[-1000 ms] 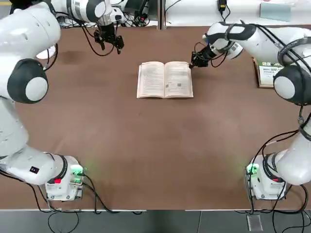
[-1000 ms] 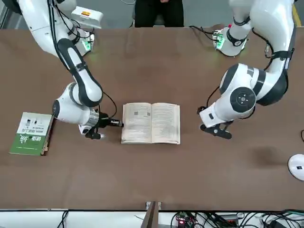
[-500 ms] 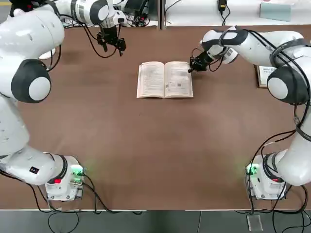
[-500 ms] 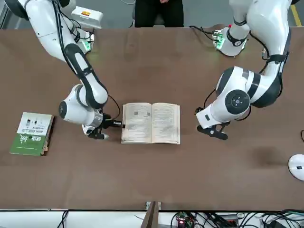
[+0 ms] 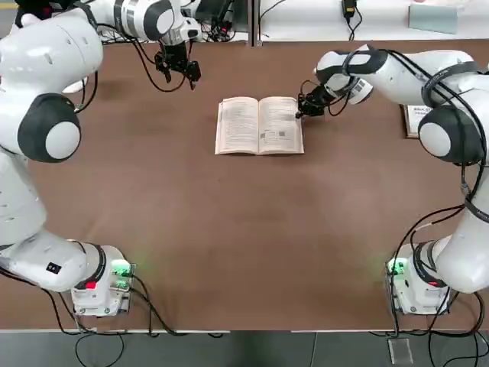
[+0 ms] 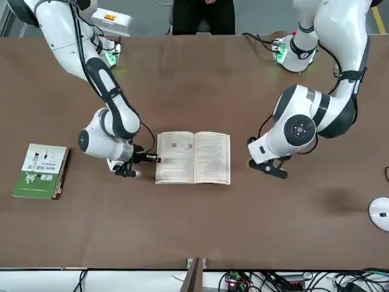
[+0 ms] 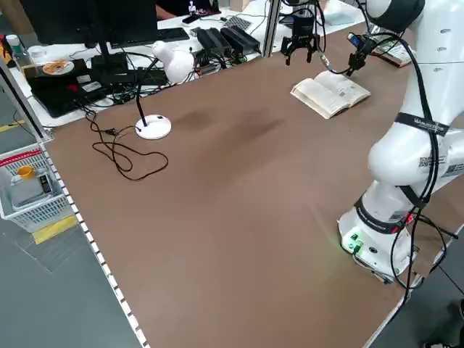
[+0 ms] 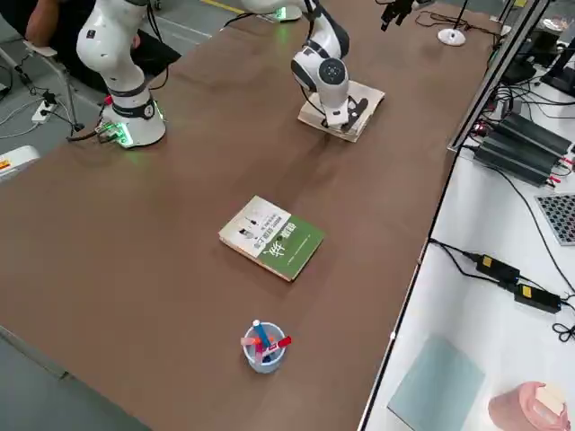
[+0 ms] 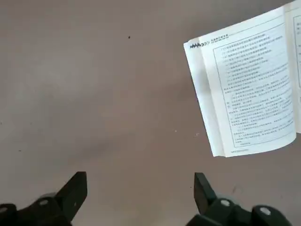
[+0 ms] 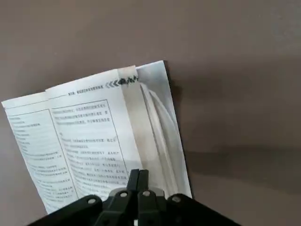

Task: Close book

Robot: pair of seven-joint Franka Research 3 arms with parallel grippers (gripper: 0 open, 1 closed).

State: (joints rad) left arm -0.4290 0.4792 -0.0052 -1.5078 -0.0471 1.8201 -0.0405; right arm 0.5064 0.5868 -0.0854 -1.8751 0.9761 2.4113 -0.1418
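I see the book [image 5: 260,126] lying open on the brown table [image 5: 229,229], with its pages facing up. It is out in front of my two arms, near the far side of the table. One page is on the left and one is on the right, and both have lots of small words.

My right gripper [image 10: 138,173] is at the right edge of the book. Its two fingers are together, and I see nothing between them. From the right wrist, the tips show in front of the pages near that edge, where some pages stick up a bit over the cover. I can't tell if the tips touch the paper.

My left gripper [image 9: 141,181] is up over the table, to the left of the book and a bit farther out. Its two fingers are wide apart, with nothing in between, and they do not touch the book.

Off to the right, a green and white book [image 6: 41,171] lies shut, well apart from the open one. A cup [image 8: 264,350] with pens [image 8: 261,334] in it stands near that shut book. On the left is a round white base [image 7: 153,127]. A person [image 6: 203,15] in black is behind the robot's side of the table.
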